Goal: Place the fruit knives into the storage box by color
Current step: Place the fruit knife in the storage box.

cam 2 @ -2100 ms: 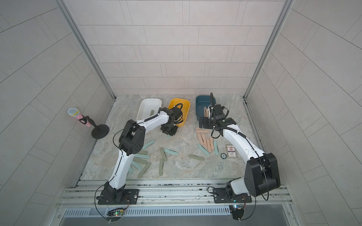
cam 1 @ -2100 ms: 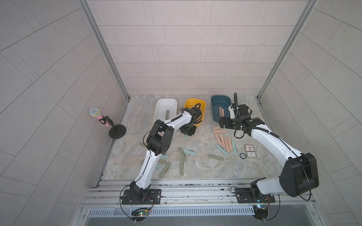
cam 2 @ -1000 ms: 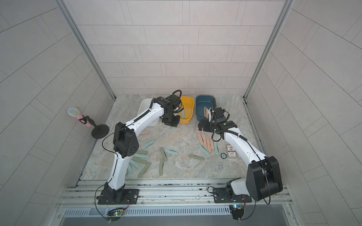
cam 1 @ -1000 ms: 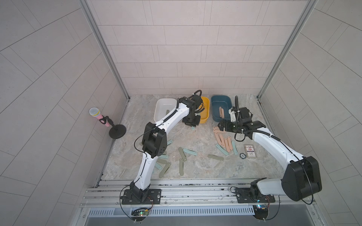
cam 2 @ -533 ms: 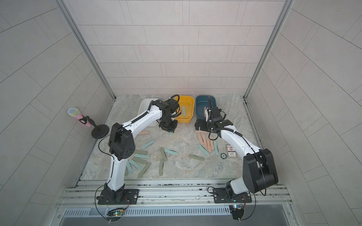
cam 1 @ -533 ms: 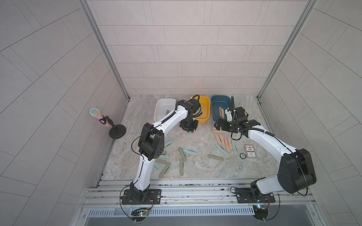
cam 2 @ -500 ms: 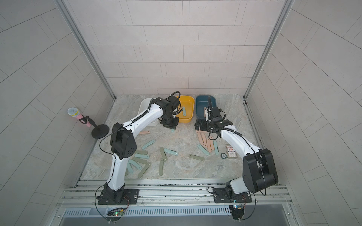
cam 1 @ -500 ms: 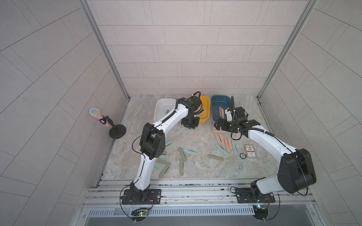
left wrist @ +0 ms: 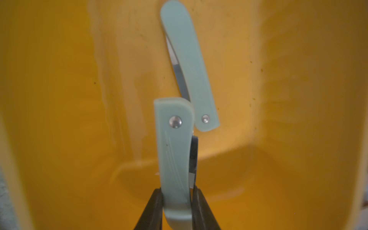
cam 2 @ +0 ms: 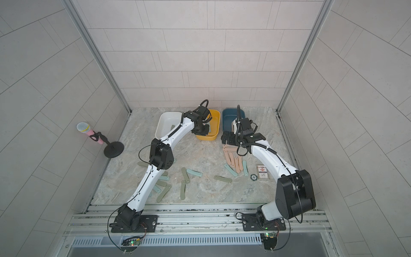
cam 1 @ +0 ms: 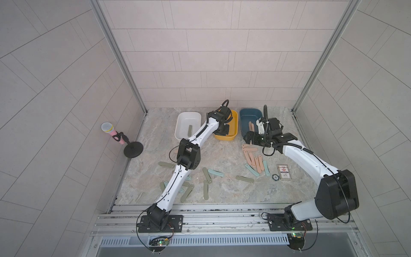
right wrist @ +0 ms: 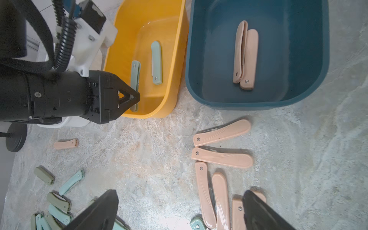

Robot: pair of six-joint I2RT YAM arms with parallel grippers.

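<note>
Left jaws clenched on a teal fruit knife [left wrist: 173,151], dangling it inside the yellow bin [left wrist: 59,99] beside a second teal knife [left wrist: 189,65]. Right jaws gaping over peach-pink knives [right wrist: 222,157] on the surface [right wrist: 149,149]. Looks light, stiff, slick (pinch across the handle's middle).

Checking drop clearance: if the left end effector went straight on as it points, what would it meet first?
Probably the yellow box floor, its held teal knife leading; that might clip the lying teal knife. Depth unclear.

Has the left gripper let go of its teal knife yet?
Held, not released: the fingers pinch the teal knife inside the yellow box, beside a second teal knife.
</note>
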